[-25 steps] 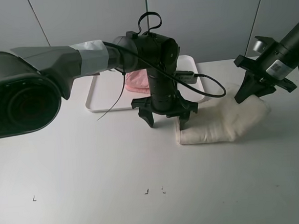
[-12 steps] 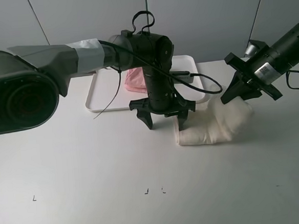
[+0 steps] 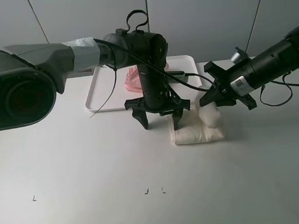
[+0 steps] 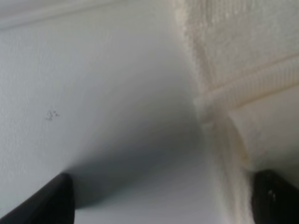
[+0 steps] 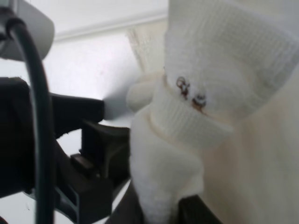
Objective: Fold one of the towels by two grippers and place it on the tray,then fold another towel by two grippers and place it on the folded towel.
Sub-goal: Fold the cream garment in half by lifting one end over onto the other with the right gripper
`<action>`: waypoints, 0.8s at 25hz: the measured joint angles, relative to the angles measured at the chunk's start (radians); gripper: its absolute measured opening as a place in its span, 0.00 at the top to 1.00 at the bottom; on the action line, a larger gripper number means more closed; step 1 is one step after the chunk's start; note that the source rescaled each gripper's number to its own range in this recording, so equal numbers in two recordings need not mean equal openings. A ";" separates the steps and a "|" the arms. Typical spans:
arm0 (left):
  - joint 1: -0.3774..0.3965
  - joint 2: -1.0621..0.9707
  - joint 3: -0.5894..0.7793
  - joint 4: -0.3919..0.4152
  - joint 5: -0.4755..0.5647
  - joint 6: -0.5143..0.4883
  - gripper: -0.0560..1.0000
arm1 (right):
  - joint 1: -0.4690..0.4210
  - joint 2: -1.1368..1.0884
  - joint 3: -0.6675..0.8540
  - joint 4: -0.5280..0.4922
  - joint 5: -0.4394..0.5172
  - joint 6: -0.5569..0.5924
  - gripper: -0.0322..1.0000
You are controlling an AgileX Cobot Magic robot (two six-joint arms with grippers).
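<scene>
The cream-white towel (image 3: 198, 133) lies folded on the table right of centre, its right end lifted and bunched. My right gripper (image 3: 209, 98) is shut on that raised end and holds it over the rest of the towel. The right wrist view shows the bunched cream-white towel (image 5: 205, 93) filling the frame above my right gripper (image 5: 156, 214). My left gripper (image 3: 159, 122) stands open just above the table, its right finger at the towel's left edge. In the left wrist view the towel's hem (image 4: 243, 88) runs beside my left gripper (image 4: 163, 205). The pink towel (image 3: 134, 80) lies on the white tray (image 3: 100, 97).
The tray sits at the back of the table, behind the left arm. A black cable (image 3: 198, 80) loops from the left arm over the tray's right corner. Small black marks (image 3: 146, 191) dot the front of the table.
My right gripper has swung left with the towel's end, folding it over toward the left gripper. The left gripper has shifted slightly left and stays open.
</scene>
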 joint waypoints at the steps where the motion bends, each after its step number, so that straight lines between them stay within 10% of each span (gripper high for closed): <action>1: 0.000 0.000 0.000 0.000 0.000 0.002 0.01 | 0.006 0.005 0.002 0.027 -0.005 -0.017 0.90; 20: 0.046 0.017 -0.114 -0.103 0.020 0.149 0.01 | 0.036 0.109 0.012 0.225 -0.003 -0.167 0.90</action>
